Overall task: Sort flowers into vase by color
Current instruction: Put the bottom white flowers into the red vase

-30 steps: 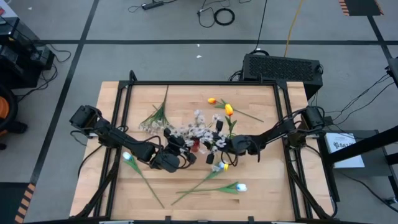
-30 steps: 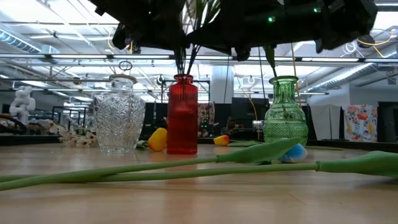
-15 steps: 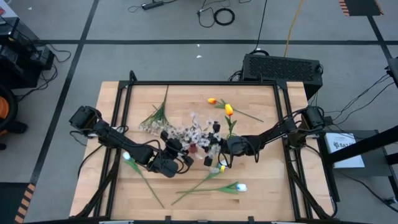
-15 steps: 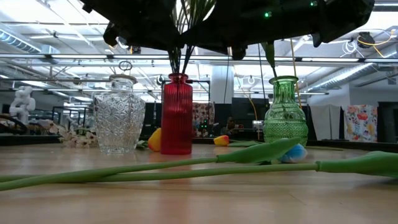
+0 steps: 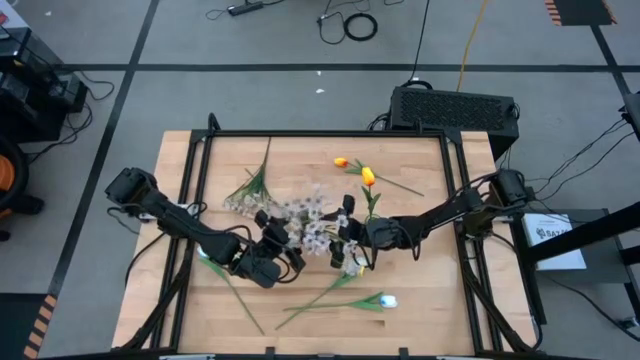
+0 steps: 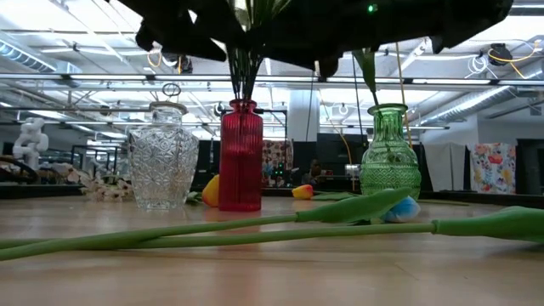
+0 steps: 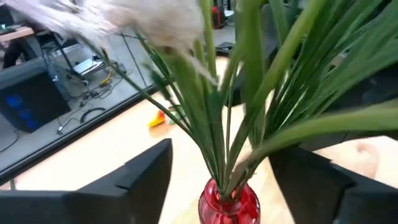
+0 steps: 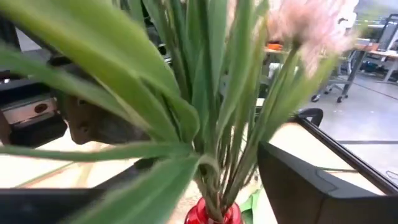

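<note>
Currently: blossom spray seated in red vase, both tools released; most flowers still unsorted.

Left tool point(image 5: 285, 252) and right tool point(image 5: 345, 240) stand on either side of the pink-white blossom spray point(image 5: 310, 222), fingers point(image 7: 146, 171) spread clear of the stems and grasping nothing. The stems drop into the red vase point(image 6: 240, 155), which stands between the clear glass vase point(image 6: 162, 158) and the green vase point(image 6: 390, 161). The green vase holds at least one stem; the glass vase appears empty. Remaining on the counter point(image 5: 420, 290): two orange-yellow tulips point(image 5: 365, 176) at the far side, a second blossom spray point(image 5: 245, 195), and white-blue tulips point(image 5: 385, 301) near the front edge. Judged progress: early, with roughly five stems left.
</note>
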